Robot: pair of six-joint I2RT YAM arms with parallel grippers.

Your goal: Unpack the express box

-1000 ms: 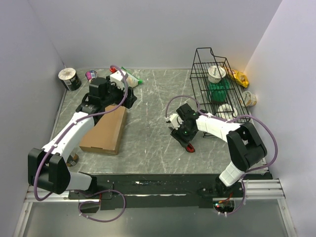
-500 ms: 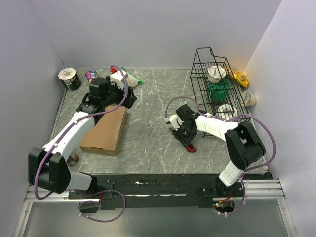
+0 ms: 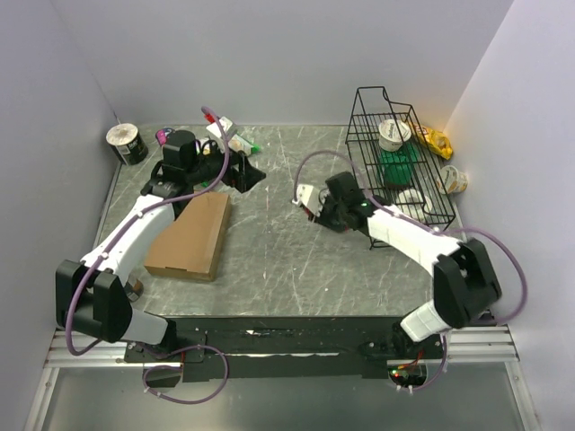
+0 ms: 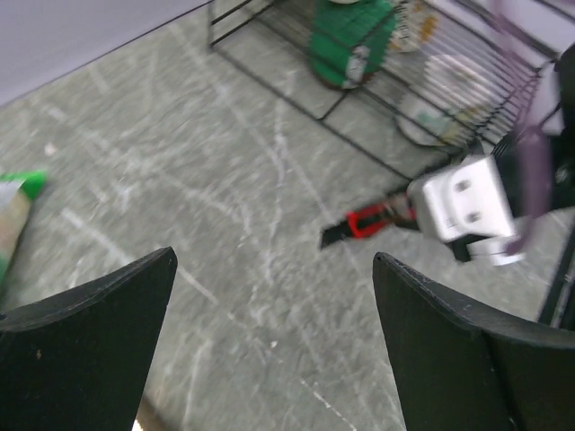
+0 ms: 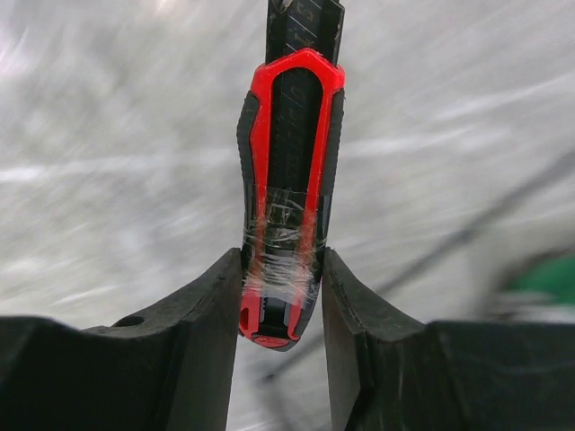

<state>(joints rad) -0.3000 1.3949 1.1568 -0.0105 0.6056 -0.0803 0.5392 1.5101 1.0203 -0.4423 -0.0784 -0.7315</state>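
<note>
The express box (image 3: 189, 235) is a flat brown cardboard mailer lying shut on the table at the left. My left gripper (image 3: 252, 176) is open and empty, just past the box's far right corner and facing right; its wrist view (image 4: 274, 259) shows the knife in my right gripper beyond the fingers. My right gripper (image 3: 316, 210) is mid-table, shut on a red and black utility knife (image 5: 289, 171), gripping its taped tail end (image 5: 281, 269). The knife (image 4: 364, 222) is off the table and points toward the left arm.
A black wire basket (image 3: 359, 135) at the back right holds a cup and a green bag. A yellow packet (image 3: 437, 140) and a cup (image 3: 452, 179) lie beside it. A green-and-white snack bag (image 3: 235, 139) and a tin (image 3: 126, 142) are at the back left.
My right gripper has lifted the knife off the table and carried it back and to the left. My left gripper has swung right, away from the box's far edge.
</note>
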